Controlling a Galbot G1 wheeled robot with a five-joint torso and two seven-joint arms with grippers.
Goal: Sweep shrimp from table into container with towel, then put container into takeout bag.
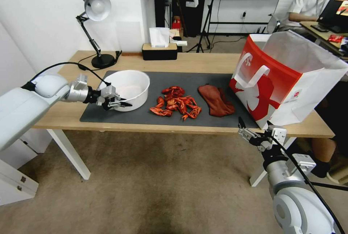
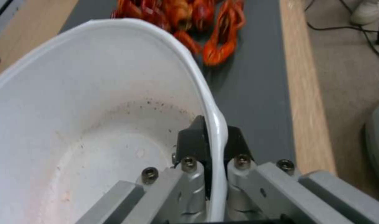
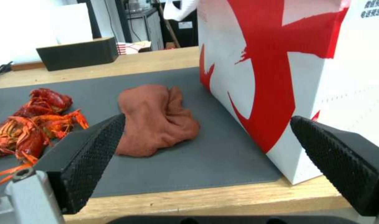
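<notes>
On the dark grey mat (image 1: 203,82) of the table (image 1: 65,114), a heap of red-orange shrimp (image 1: 176,103) (image 2: 185,14) (image 3: 29,124) lies in the middle. Left of the heap stands the white container (image 1: 129,87) (image 2: 94,102). My left gripper (image 1: 116,104) (image 2: 214,140) is shut on the container's near rim, one pad inside and one outside. The rust-red towel (image 1: 216,100) (image 3: 154,119) lies crumpled right of the shrimp. The red and white takeout bag (image 1: 290,78) (image 3: 297,68) stands at the right end. My right gripper (image 1: 246,130) (image 3: 210,155) hangs open just off the front edge, facing the towel.
A black desk lamp (image 1: 95,27) stands at the back left and a black tissue box (image 1: 159,47) (image 3: 77,53) at the back middle. Bare wood runs along the table's front edge. Carpet floor lies below. A person sits at another desk far right.
</notes>
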